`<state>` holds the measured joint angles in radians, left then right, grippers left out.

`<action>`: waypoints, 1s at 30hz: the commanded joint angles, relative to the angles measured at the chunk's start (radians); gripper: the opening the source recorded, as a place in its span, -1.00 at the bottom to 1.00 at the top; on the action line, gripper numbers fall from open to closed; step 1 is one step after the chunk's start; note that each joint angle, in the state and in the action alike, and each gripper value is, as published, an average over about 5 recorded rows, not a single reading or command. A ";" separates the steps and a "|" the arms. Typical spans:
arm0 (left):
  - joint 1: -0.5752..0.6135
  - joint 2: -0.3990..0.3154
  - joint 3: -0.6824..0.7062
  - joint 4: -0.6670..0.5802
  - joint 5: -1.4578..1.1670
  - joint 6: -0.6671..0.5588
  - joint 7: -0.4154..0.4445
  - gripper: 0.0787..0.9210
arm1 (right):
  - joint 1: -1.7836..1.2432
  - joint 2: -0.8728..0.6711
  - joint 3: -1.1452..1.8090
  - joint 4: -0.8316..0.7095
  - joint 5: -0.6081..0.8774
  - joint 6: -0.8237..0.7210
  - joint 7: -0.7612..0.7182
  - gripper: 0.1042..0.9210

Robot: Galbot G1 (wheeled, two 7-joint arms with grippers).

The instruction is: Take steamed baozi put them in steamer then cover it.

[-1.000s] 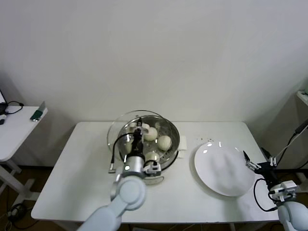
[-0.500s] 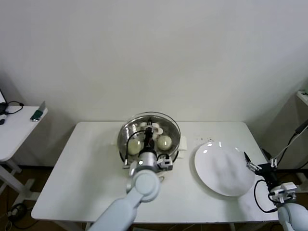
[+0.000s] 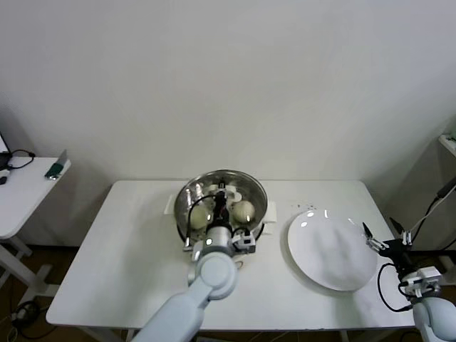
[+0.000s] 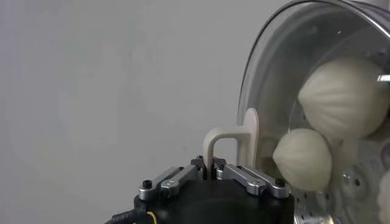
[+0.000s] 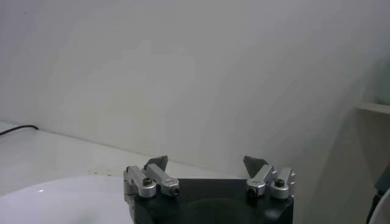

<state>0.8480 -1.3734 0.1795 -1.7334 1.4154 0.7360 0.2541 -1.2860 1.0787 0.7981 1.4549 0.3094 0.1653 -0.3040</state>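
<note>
Round clear glass cover (image 3: 223, 191) lies flat on shiny steel steamer (image 3: 187, 214), white bar handle up | left gripper (image 3: 222, 197) clamped on handle, arm reaching forward | right gripper (image 3: 385, 238) spread wide, beside white plate (image 3: 331, 249)

a big plain white wall (image 3: 228, 78) is standing behind a white table (image 3: 114, 256). soft light is falling evenly on both. a smaller white side table (image 3: 21, 192) is sitting off to the left, with a black cable (image 3: 18, 157) lying on it. a bit of brown floor (image 3: 28, 299) is showing under it.
</note>
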 commanded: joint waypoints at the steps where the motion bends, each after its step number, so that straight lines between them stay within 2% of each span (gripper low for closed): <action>1: -0.002 0.005 -0.005 0.013 -0.014 0.049 -0.004 -0.83 | 0.012 -0.002 -0.004 -0.007 -0.004 -0.001 -0.001 0.76; 16: 0.000 0.018 0.001 0.021 -0.039 0.049 -0.025 -0.83 | 0.032 0.001 -0.013 -0.019 -0.013 -0.002 -0.002 0.76; 22: 0.000 0.043 0.009 -0.011 -0.035 0.049 0.024 -0.82 | 0.027 0.001 -0.015 0.010 -0.017 -0.049 0.007 0.76; 25: 0.007 0.054 0.004 -0.048 -0.048 0.049 0.024 -0.70 | 0.026 0.001 -0.011 0.026 -0.013 -0.091 0.018 0.76; 30: 0.035 0.095 0.003 -0.158 -0.078 0.049 0.024 -0.36 | 0.030 -0.001 -0.005 0.036 -0.011 -0.136 0.029 0.76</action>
<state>0.8574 -1.3266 0.1845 -1.7602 1.3691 0.7372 0.2589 -1.2568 1.0784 0.7866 1.4645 0.2949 0.1114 -0.2917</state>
